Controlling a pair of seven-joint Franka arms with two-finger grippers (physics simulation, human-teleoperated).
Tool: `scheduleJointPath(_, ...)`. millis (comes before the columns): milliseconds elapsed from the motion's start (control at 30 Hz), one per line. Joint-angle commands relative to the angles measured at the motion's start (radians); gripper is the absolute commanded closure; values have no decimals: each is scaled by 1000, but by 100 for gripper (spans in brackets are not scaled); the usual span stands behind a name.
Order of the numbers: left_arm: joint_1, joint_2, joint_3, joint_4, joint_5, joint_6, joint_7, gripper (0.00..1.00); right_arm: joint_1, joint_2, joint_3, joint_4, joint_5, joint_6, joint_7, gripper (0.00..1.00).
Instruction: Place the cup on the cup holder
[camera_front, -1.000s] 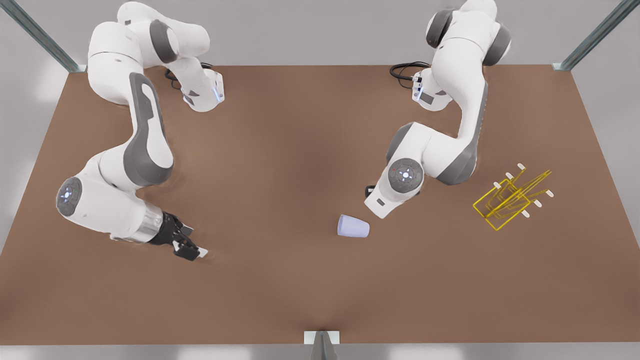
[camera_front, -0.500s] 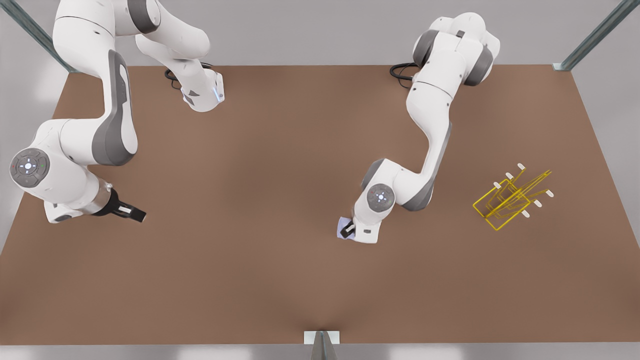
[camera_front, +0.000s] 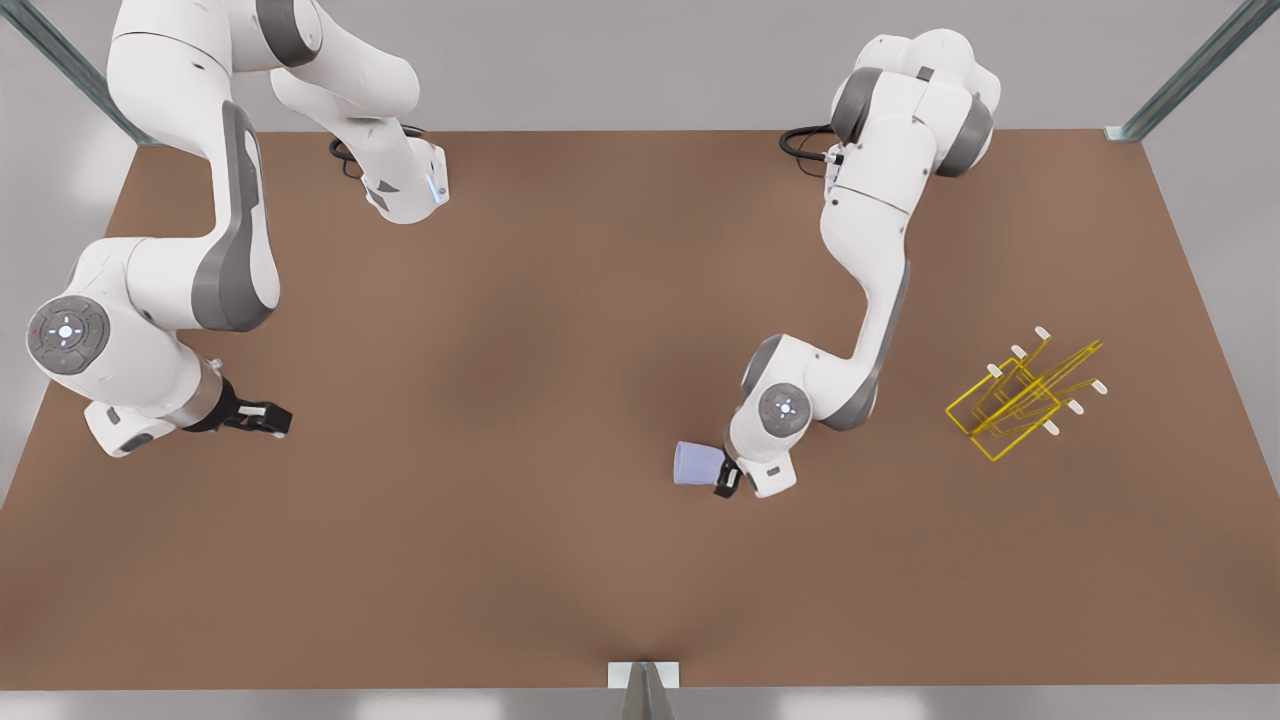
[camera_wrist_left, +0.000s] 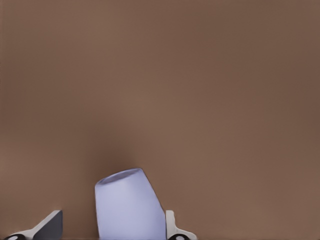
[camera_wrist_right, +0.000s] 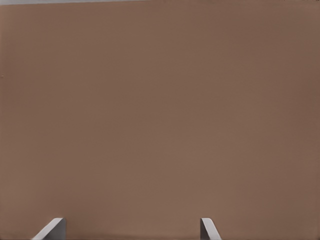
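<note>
No text, label, brand, number or sign is showing legibly anywhere in these views.

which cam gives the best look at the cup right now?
Left wrist view: the cup sits close up between the left tool's fingers, one finger apart from it, grip unconfirmed. The front view shows the cup small on the table, partly hidden by that arm. The right wrist view shows table.
</note>
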Motion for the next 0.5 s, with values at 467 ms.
scheduleJointPath(467,-24,27,-4,-31,-148,140,-366,0,-3,1,-1,0,1,5,-161,0)
